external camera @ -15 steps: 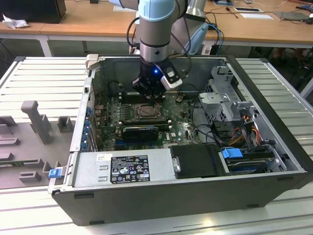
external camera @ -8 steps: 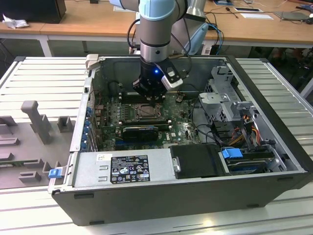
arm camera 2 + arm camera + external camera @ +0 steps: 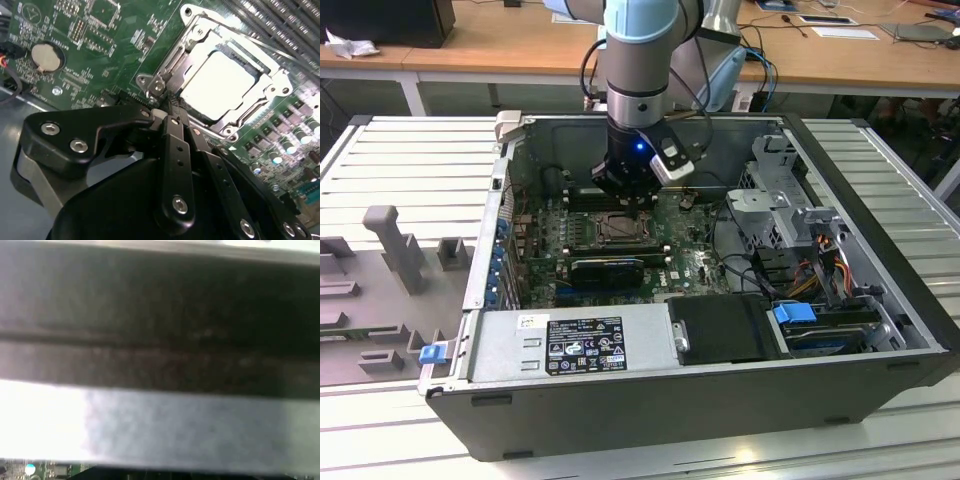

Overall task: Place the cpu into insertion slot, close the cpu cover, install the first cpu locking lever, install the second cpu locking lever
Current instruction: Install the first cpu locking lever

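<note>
Pincer: in the exterior view the pincer (image 3: 636, 203) hangs from the arm at upper centre of the frame, lowered inside the open computer case, its tip just above the far edge of the insertion slot. In the second wrist view the pincer (image 3: 172, 107) sits at frame centre with its black fingers (image 3: 176, 150) pressed together, nothing seen between them; the tip is right at the lower-left corner of the socket frame, by a metal hinge piece.
Cpu: in the second wrist view the cpu (image 3: 220, 82), pale and bright, lies flat inside the socket at upper right of the frame.
Cpu cover: the cpu cover (image 3: 197, 42) lies down around the chip as a silver frame, the chip showing through its square cut-out.
Insertion slot: in the exterior view the insertion slot (image 3: 615, 229) sits at frame centre on the motherboard, directly below the pincer.
Motherboard: the green motherboard (image 3: 695, 262) fills the case floor; in the second wrist view a round coin battery (image 3: 47, 56) shows at upper left.
Card: a long black card (image 3: 608, 270) lies just in front of the socket in the exterior view.
Computer case: the computer case (image 3: 620, 395) lies on its side, open upward, on a ribbed metal tabletop (image 3: 410, 160).
First wrist view: blurred dark and pale bands; a sliver of green board at the lower left edge.
</note>
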`<action>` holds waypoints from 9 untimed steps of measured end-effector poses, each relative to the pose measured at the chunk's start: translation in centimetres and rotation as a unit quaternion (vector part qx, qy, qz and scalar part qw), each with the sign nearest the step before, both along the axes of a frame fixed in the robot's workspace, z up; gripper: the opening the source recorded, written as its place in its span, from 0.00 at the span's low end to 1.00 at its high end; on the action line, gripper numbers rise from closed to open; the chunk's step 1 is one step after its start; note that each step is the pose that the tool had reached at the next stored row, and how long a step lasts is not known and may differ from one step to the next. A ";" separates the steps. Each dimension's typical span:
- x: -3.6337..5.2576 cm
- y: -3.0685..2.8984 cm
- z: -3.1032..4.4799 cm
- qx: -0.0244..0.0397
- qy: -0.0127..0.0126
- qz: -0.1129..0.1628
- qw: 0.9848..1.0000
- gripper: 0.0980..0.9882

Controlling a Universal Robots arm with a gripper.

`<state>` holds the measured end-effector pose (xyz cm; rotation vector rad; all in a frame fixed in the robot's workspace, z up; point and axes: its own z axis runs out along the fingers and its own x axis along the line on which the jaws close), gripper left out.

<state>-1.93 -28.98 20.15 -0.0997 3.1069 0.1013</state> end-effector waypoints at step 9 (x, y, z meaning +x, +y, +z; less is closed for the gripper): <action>0.00 0.00 1.87 0.017 0.000 0.000 1.000 0.01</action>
